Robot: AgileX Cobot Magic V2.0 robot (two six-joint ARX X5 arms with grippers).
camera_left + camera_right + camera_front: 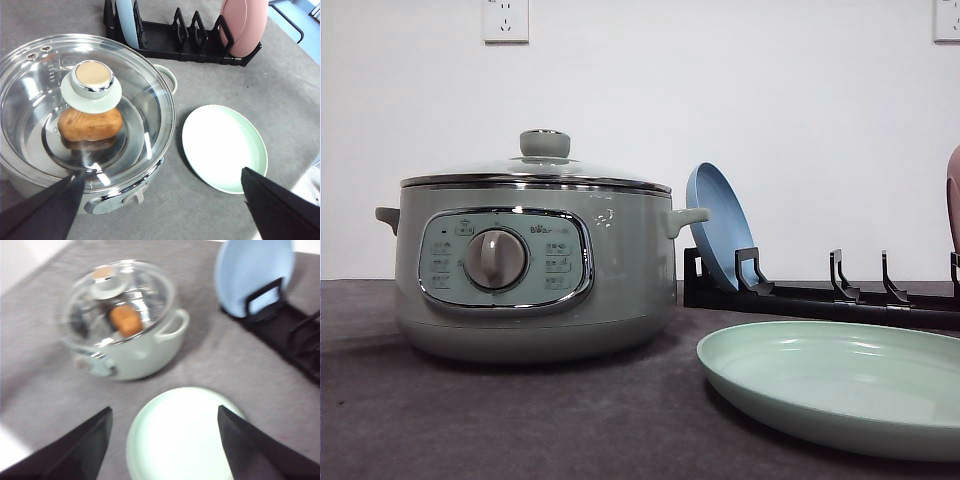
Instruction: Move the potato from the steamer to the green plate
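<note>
Grey table (520,420), matte cloth-like surface. Steamer (535,270) stands on it at left, lid on. Green plate (840,385) lies flat just beside steamer, at right. Black dish rack (820,295) sits behind plate, near wall.

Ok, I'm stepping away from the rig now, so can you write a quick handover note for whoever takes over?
Left tool: open, holding nothing, above the steamer and green plate.
Right tool: open, holding nothing, over the green plate.
Potato: inside the steamer, under the closed glass lid.
Green plate: bare, on the table right of the steamer.
Done: nothing yet.
Left: lift the lid by its knob, take out the potato, set it on the green plate.
</note>
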